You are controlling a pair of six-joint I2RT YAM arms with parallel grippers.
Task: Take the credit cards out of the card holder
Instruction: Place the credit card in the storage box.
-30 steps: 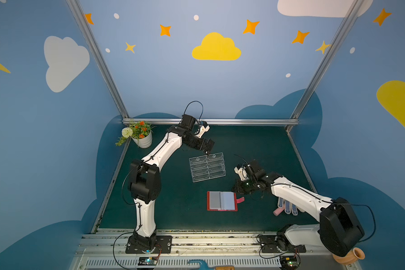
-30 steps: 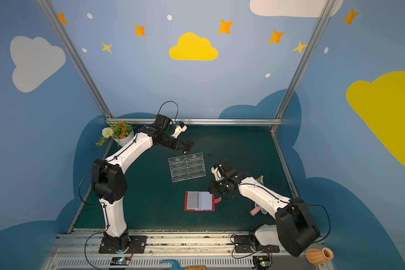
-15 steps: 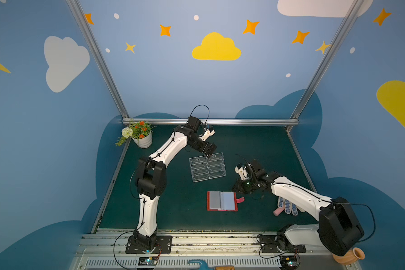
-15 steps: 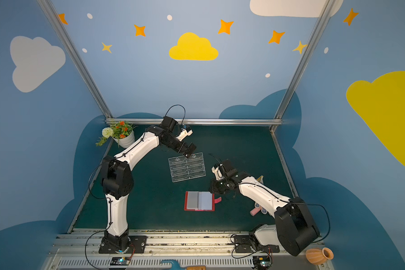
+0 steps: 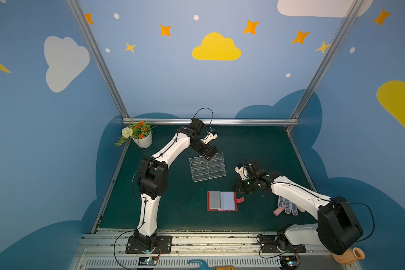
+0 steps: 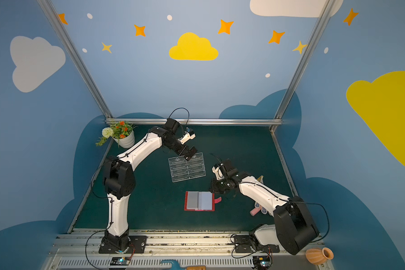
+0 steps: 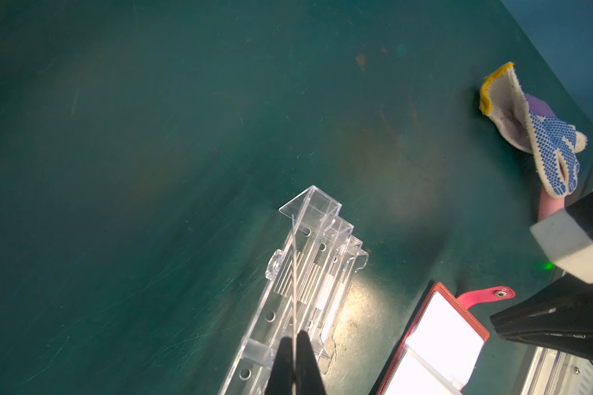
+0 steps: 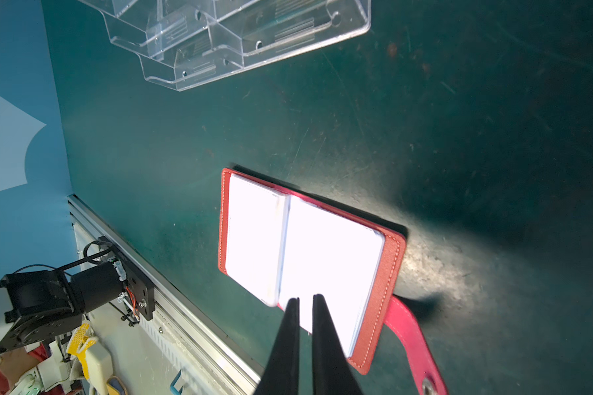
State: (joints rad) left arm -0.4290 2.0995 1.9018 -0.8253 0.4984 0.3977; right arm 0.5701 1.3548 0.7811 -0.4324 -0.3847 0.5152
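1. The card holder is a red leather-like booklet lying open and flat on the dark green table mat. Two clear-grey plastic sleeve pages face up, glaring white in the right wrist view, and a pinkish-red snap tab sticks out from one cover.
2. The credit card shows only edge-on, as a thin pale line. I cannot tell its face or lettering.
3. The card holder sits just ahead of and below my right gripper. In the right wrist view my fingertips overlap the edge of a sleeve page close to the spine, with the tab just off to one side. I cannot tell whether they touch. The fingers are pinched almost together, a narrow slit between them, with nothing in it.
4. The credit card runs straight out from my left gripper, whose fingers are clamped tight on it. Under it is the top tier of the clear acrylic stepped stand. The card holder is well off to the side of this gripper.
5. Against a second ago, my left gripper has come down closer over the stand. My right gripper and the card holder are where they were.
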